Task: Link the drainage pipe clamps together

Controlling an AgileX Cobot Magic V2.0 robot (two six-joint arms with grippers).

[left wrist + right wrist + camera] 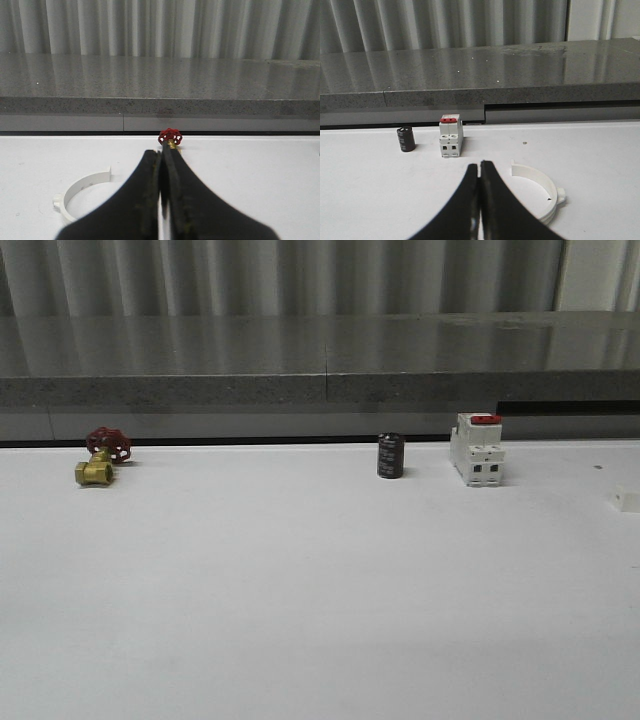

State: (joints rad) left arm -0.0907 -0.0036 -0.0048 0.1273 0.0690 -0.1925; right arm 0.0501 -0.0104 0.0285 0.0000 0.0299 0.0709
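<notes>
One white half-ring drainage pipe clamp (80,191) lies flat on the white table, beside and partly behind the black fingers of my left gripper (163,154), which is shut with nothing in it. The other white clamp (540,187) lies on the table just beside my right gripper (479,166), partly hidden by its fingers. That gripper is shut too and holds nothing. Neither gripper touches a clamp.
At the table's far edge stand a brass valve with a red handwheel (101,456), a dark cylinder (390,455) and a white boxy switch with a red top (476,449). A small white block (627,499) sits at the right edge. A grey ledge (320,360) runs behind.
</notes>
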